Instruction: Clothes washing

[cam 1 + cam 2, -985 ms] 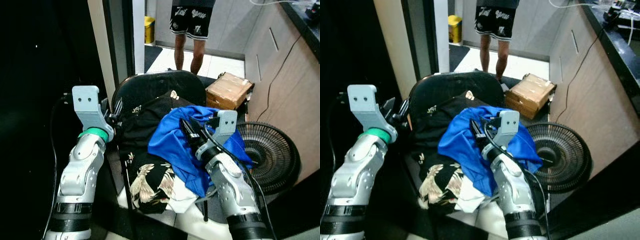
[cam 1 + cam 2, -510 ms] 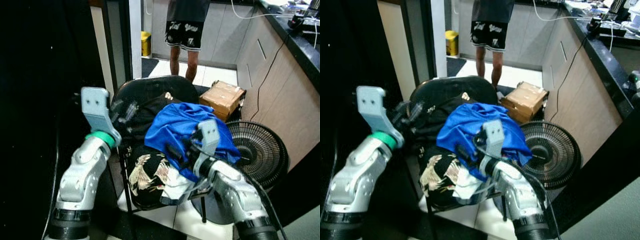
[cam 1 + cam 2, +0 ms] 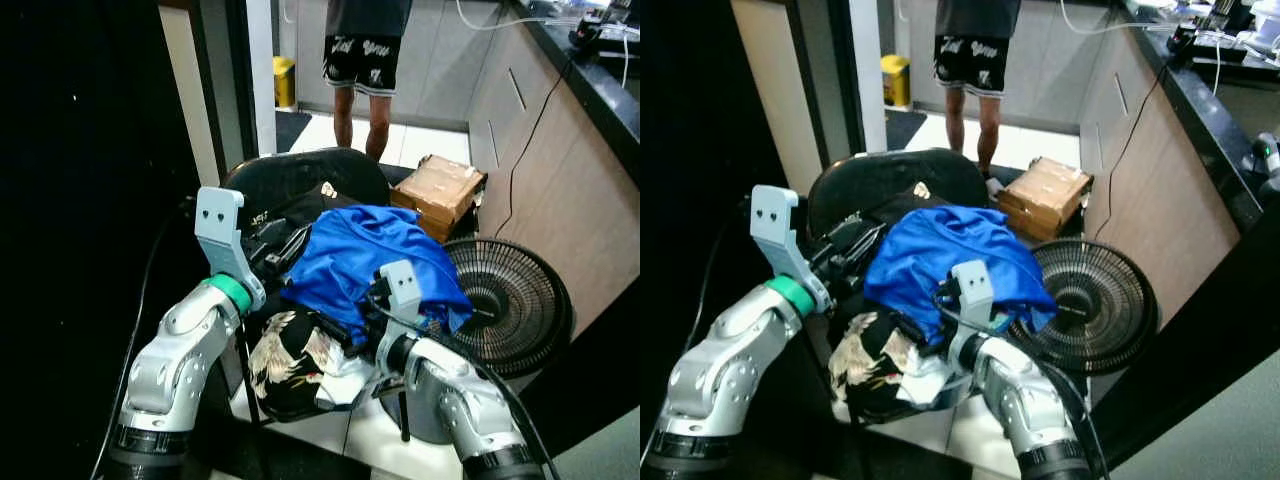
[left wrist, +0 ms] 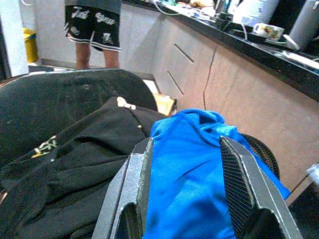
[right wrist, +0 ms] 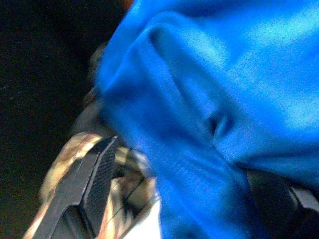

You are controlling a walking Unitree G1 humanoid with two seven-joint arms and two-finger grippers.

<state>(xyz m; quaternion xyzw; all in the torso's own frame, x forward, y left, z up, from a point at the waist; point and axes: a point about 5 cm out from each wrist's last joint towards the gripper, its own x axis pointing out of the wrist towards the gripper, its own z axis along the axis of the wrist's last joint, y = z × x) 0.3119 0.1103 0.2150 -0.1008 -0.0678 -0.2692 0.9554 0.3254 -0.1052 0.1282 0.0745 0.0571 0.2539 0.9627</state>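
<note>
A blue garment (image 3: 365,255) is heaped on top of a black garment (image 3: 290,215) and a patterned black-and-cream one (image 3: 290,355), all piled on a black chair (image 3: 300,175). The left pincer (image 4: 187,189) is held open, its fingers either side of the blue cloth. The right pincer (image 5: 164,199) is pressed into the blue folds; whether it grips cannot be told. A floor fan (image 3: 510,300) and a cardboard box (image 3: 440,185) are seen beside the chair, a person's legs (image 3: 360,110) beyond.

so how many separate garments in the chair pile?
3 clear: blue garment on top, black garment behind it toward the chair back, black crane-print garment at the front. White fabric beside it may be a fourth; more may be buried.
</note>
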